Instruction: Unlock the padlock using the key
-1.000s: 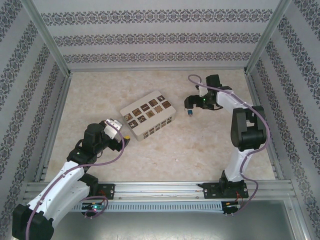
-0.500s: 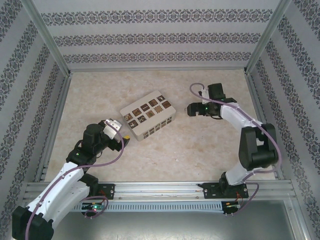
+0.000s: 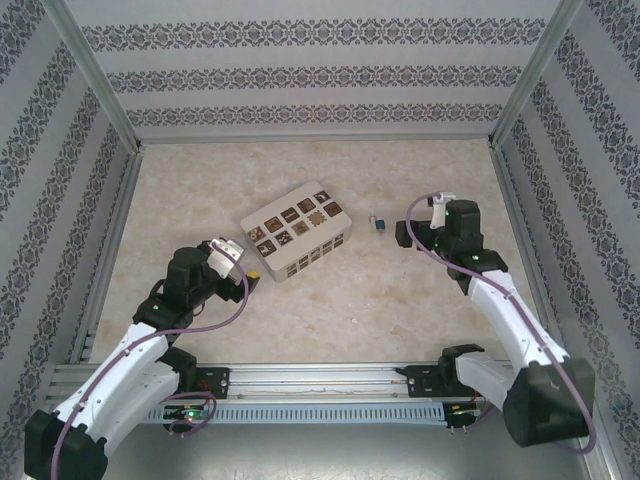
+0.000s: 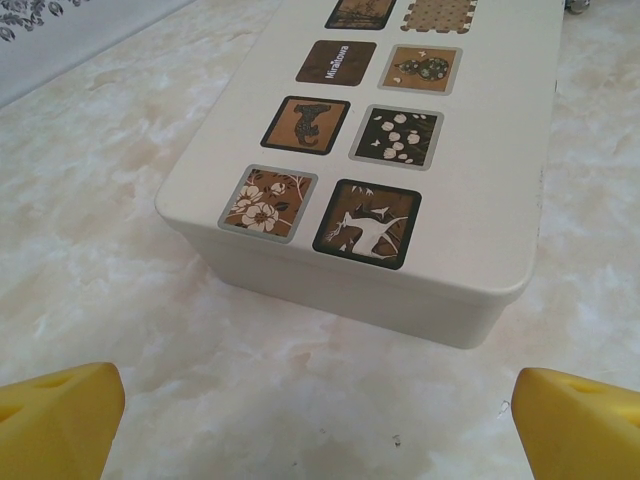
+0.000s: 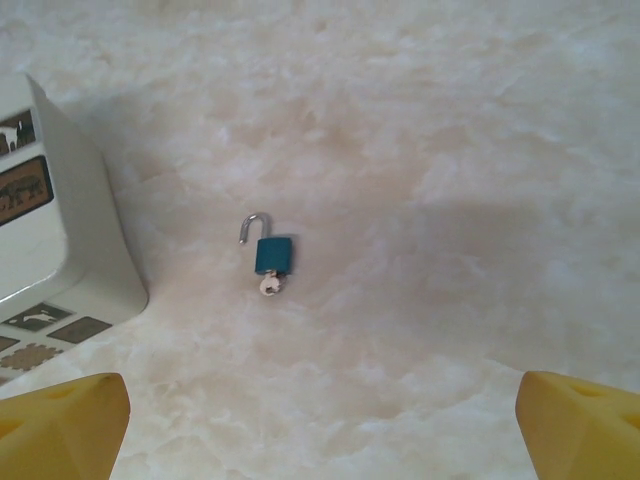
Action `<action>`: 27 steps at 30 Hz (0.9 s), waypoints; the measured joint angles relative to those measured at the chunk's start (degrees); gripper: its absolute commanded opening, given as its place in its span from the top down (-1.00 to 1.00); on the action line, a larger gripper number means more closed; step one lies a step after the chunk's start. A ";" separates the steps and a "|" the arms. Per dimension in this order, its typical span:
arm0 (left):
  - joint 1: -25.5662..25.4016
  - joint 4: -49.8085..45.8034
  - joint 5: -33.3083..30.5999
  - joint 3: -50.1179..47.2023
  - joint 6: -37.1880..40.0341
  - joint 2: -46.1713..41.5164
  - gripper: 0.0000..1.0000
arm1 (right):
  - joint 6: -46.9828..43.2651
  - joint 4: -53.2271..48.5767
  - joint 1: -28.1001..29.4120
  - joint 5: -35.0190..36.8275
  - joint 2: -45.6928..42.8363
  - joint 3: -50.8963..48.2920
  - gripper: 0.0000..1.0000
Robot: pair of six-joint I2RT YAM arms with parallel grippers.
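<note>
The small blue padlock [image 5: 274, 255] lies flat on the marble table, its silvery shackle [image 5: 249, 226] swung open with one end free. The key [image 5: 269, 285] sticks out of the bottom of its body. Seen from the top camera, the padlock [image 3: 379, 222] lies just right of the white box [image 3: 298, 230]. My right gripper [image 3: 404, 236] stands open a short way right of the padlock, apart from it; its yellow fingertips [image 5: 62, 415] frame bare table. My left gripper [image 3: 252, 270] is open at the box's near left corner, holding nothing.
The white box with brown tiles [image 4: 470, 150] sits close in front of my left gripper [image 4: 320, 415] and edges into the right wrist view [image 5: 50, 250]. Aluminium frame rails [image 3: 320, 375] and patterned walls [image 3: 300, 75] bound the table.
My right arm has drawn back to the right and toward the near edge, away from the padlock, which now lies uncovered on the table. The left arm has not moved.
</note>
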 measured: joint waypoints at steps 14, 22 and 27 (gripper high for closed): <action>0.00 0.00 0.02 0.00 0.00 0.63 -0.99 | -0.20 15.87 -1.95 9.81 -12.17 -17.92 -0.97; 0.00 0.00 0.02 0.00 0.00 1.46 -0.99 | -2.38 28.59 -2.29 12.33 -7.61 -24.02 -0.97; 0.00 -0.02 0.02 0.00 0.00 1.66 -0.99 | -3.21 38.64 -2.32 12.31 -2.84 -27.23 -0.97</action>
